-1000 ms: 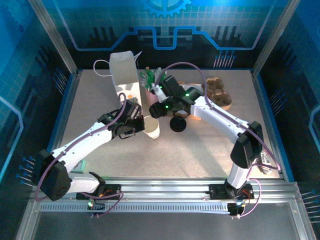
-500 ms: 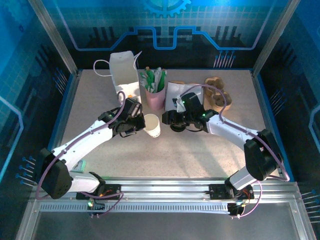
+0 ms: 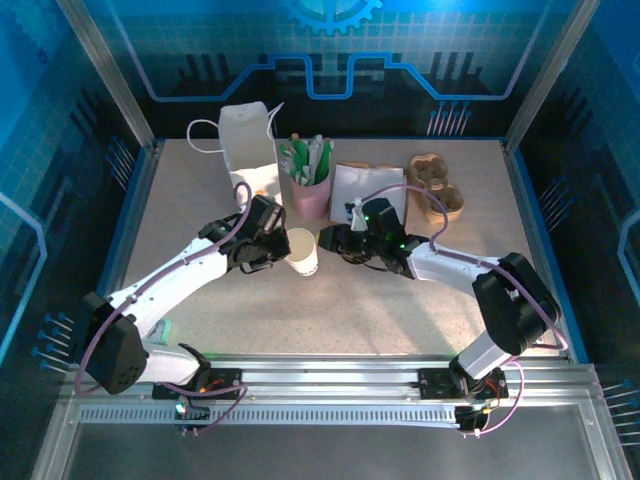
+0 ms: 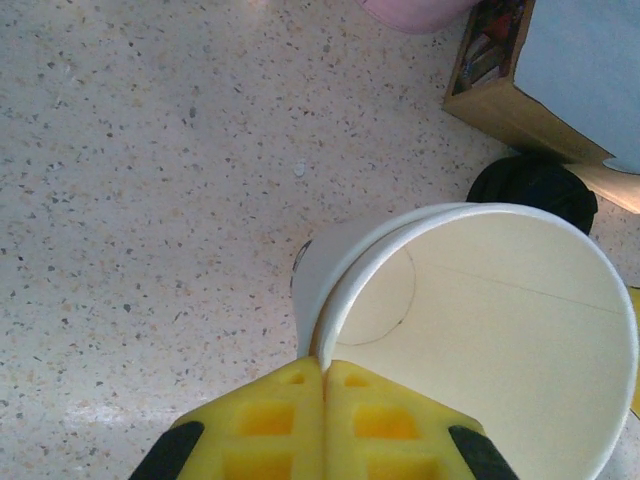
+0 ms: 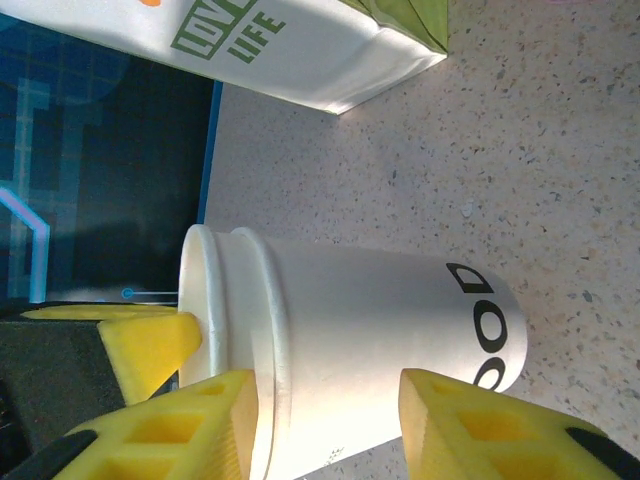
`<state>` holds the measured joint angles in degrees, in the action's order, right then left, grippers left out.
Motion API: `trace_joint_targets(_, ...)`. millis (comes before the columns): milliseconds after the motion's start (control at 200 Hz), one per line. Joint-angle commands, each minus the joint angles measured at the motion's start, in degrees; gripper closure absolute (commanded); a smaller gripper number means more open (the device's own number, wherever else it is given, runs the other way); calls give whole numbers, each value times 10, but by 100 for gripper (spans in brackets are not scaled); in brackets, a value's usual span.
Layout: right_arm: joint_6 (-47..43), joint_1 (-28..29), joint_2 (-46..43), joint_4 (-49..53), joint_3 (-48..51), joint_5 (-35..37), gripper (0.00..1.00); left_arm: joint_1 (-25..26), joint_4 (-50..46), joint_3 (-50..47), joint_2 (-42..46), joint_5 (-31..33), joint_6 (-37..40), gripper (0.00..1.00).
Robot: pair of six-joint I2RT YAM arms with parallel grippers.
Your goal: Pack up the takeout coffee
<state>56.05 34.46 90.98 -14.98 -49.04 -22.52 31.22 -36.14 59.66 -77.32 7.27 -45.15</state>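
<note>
Left wrist view: pinching the near rim of the white paper cup [image 4: 500, 330], upright on the worktop [image 4: 150, 200], with the left claw [image 4: 322, 385], pressed together on it; black lid [image 4: 530, 188] just beyond. Same cup just ahead of the spread right claw [image 5: 325, 392].

Cup [image 3: 303, 252] sits mid-bench [image 3: 190, 200], between the two arms. Left tool [image 4: 323, 375] is on its left rim, pinching it. Right tool [image 5: 328, 390] is at its right side, jaws open just short of the cup wall. Lid [image 4: 535, 185] lies on the bench just right of the cup. Stick holder [image 3: 312, 185] stands behind the cup, bag [image 3: 247, 140] back-left. Flat box [image 3: 345, 180] is right of the holder, carrier tray [image 3: 437, 190] further right.
</note>
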Motion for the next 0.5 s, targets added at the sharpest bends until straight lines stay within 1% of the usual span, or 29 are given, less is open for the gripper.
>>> trace_joint_targets(0, 13, 11, 16, -33, 12, 2, 58, -1, 6, 22, -3, 0, -13, 100)
trace_joint_targets(140, 8, 13, 23, -30, 15, 15, 59, -5, 14, 23, -1, 1, -17, 100)
trace_joint_targets(275, 25, 14, 36, -70, 29, 7, 60, -7, 24, 21, 4, 1, -24, 100)
trace_joint_targets(495, 24, 13, 17, -114, 50, 6, 59, -14, 38, 4, 13, 0, -33, 100)
